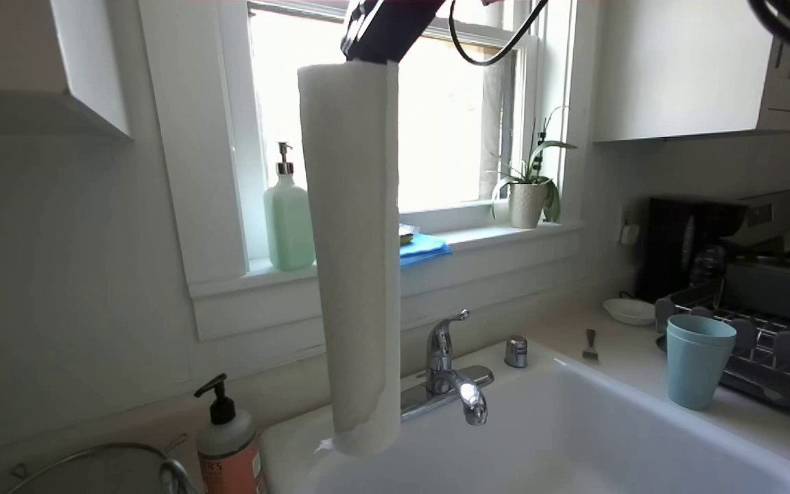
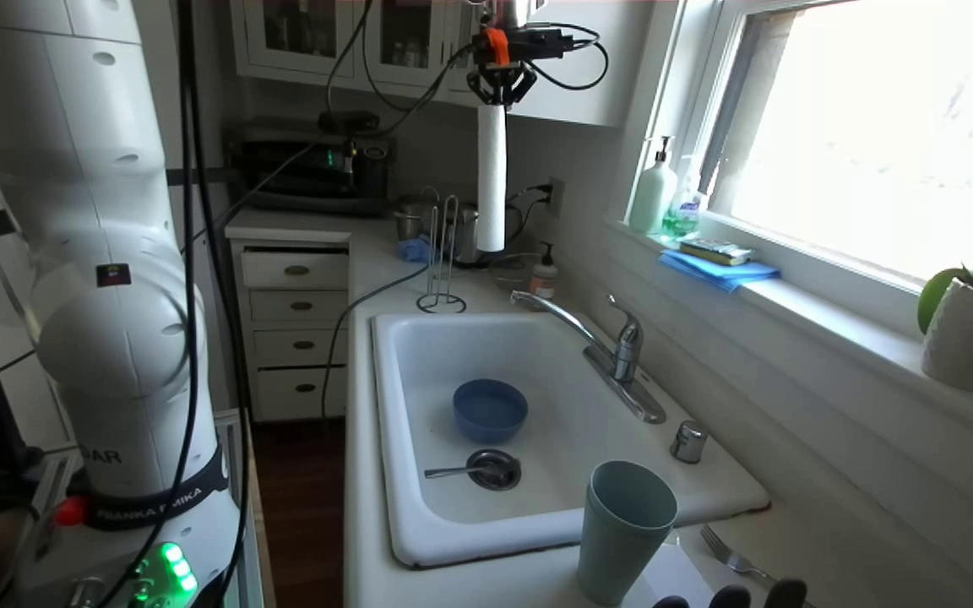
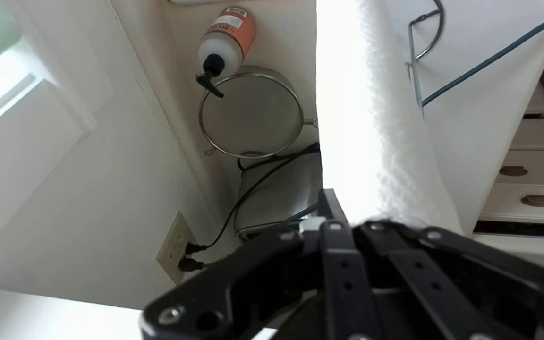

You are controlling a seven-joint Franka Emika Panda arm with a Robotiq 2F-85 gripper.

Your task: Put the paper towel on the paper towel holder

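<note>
The gripper (image 2: 498,98) is pinched almost closed on the top end of the paper towel (image 2: 491,179). It is hung in the air, long way upright, free end pointed down, apart from the wire holder (image 2: 432,253). The wire holder is set just beside the sink (image 2: 384,405), near a blue thing (image 2: 413,249) and a cable (image 3: 489,62); an orange soap bottle (image 3: 228,40) is stood by a round strainer (image 3: 251,115)

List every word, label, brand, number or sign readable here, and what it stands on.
"FRANKA EMIKA", second word partly covered: black base band of the robot.
"AR", anything before it unclear: white robot arm, just above that band.
"R'S", rest of the word out of view: orange label of the pump soap bottle.
Too small or blurred to read: dark arm sticker, green oven display, clear soap bottle print.
</note>
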